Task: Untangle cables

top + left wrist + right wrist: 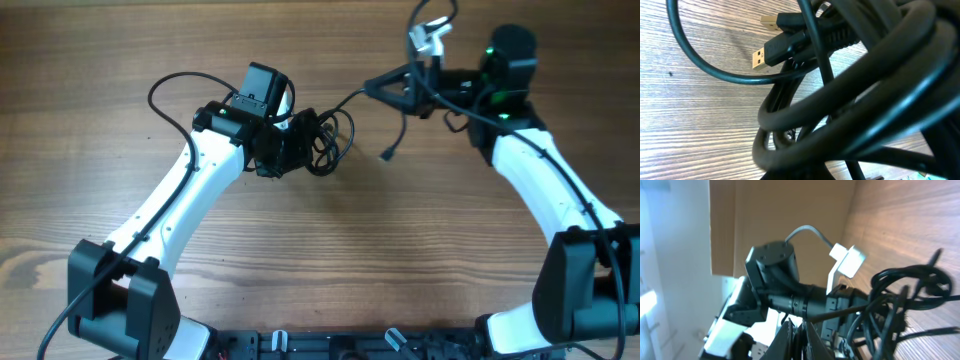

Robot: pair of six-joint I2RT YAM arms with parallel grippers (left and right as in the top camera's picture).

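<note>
- Cables: black tangled bundle, upper middle of the table, right at the left gripper.
- Left gripper: jaws closed, the bundle bunched against them; the left wrist view is filled with thick overlapping loops.
- USB plug: gold tip, pokes out of the bundle just above the wood; a second plug sits behind it.
- Strand: runs taut from the bundle up and right to the right gripper.
- Right gripper: jaws pinched tight on that strand, raised and well apart from the bundle.
- Loose end: hangs down below the right gripper, near the table.
</note>
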